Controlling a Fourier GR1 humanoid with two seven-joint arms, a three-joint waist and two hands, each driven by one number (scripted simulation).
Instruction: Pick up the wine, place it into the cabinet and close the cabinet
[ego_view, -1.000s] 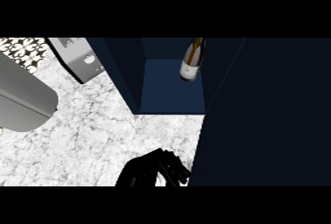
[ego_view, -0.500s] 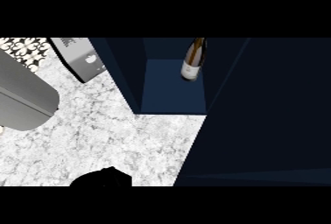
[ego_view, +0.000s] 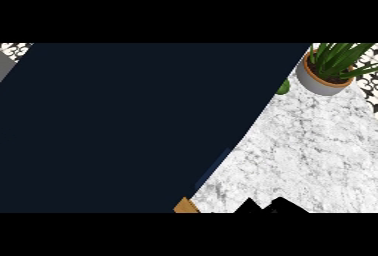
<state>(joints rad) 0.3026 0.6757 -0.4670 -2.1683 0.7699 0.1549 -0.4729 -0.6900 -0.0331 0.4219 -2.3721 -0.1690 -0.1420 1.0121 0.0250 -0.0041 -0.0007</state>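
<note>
While cabinet (ego_view: 133, 125) hides wine, hand (ego_view: 269, 206) tips show at lower edge.

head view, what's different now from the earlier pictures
The cabinet door has swung across the view. The open cabinet with the wine bottle standing inside and the grey things at the left no longer show. A dark cabinet face now fills most of the view, with a potted plant at upper right. Only dark hand tips show at the lower edge. The marble counter looks the same.
</note>
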